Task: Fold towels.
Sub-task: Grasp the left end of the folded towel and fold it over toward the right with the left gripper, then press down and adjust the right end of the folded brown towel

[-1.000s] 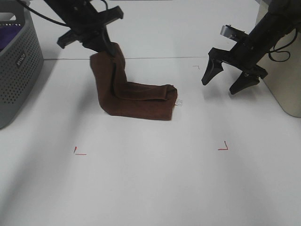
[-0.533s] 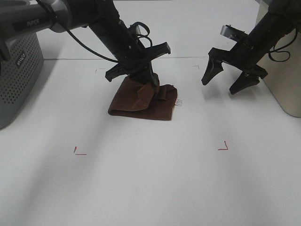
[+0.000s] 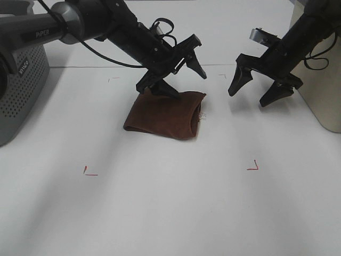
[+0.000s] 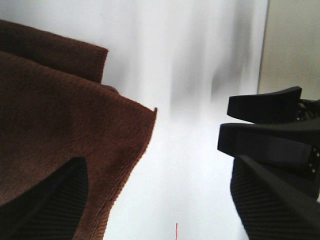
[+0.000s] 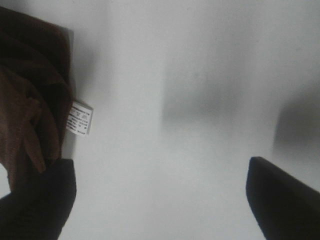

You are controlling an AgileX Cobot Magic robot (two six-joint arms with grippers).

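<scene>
Reddish-brown soft fabric forms the towel point(image 3: 165, 113), which lies folded in a compact, roughly rectangular stack on the white surface point(image 3: 176, 202), near the middle and toward the far side. The top layer is smooth and the right edge is rounded. A small white tag point(image 3: 201, 116) projects from that right edge. In the right wrist view the tag point(image 5: 80, 119) carries print too small to read.

The left fingers point(image 3: 162, 88) are spread apart and grip nothing. One fingertip sits at the towel's far edge; whether it touches cannot be told. The other hangs above the surface beyond the towel's far right corner. In the left wrist view one finger overlaps the towel point(image 4: 60, 145) and the other stands over bare surface.

The right fingers point(image 3: 237, 80) are likewise spread wide and empty, held above the surface to the right of the towel and apart from it. In the right wrist view the tagged edge lies just beside one finger.
</scene>
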